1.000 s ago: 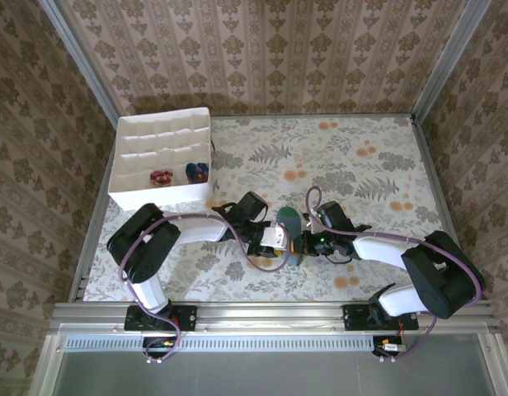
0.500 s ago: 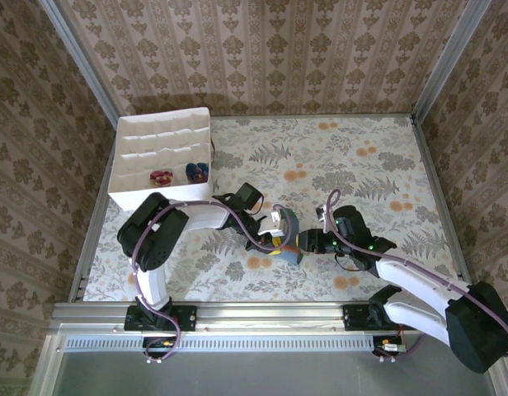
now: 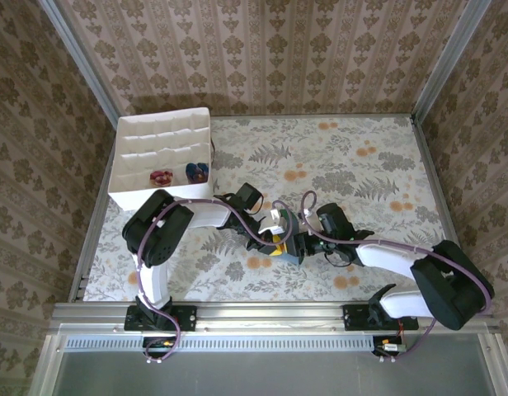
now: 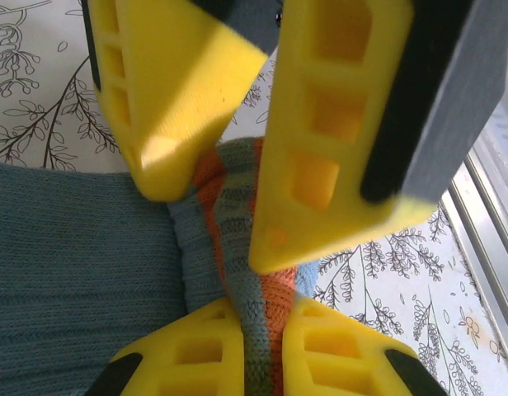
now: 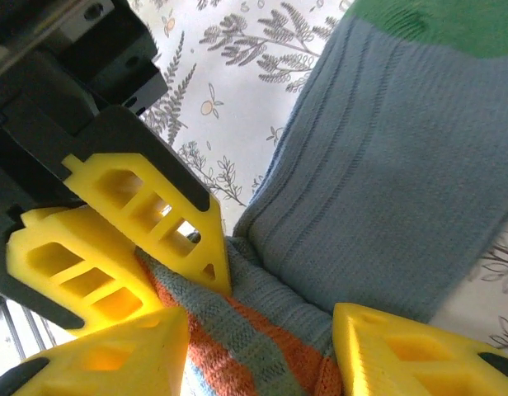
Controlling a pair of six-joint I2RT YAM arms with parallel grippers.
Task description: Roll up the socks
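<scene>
Plainly, you're handling a limp, light knit: the grey-blue sock [image 5: 378, 165] will fold, bunch and stretch wherever you pull, and I judge it won't hold a shape by itself. It lies on the floral table [image 3: 361, 165] at the near middle, between the two arms. Its green toe [image 5: 435, 16] points away from the grippers and its orange-striped cuff [image 4: 211, 177] is gathered up between them. Your left gripper [image 4: 217, 223] is clamped narrow on that cuff, with the fabric pinched into a ridge between its yellow fingers [image 4: 163, 99]. Your right gripper [image 5: 256, 318] stands half-wide astride the same ridge, jaws apart; whether its pads press the knit I cannot tell. Take hold at the cuff band, likely the firmest and least slippery part, and roll tight or it will spring loose. Mind the crowding — four fingers meet just beside one another. The white partitioned box [image 3: 155, 198] sits well apart at the far left, two rolled socks [image 3: 162, 176] in its near compartments — out of your way.
</scene>
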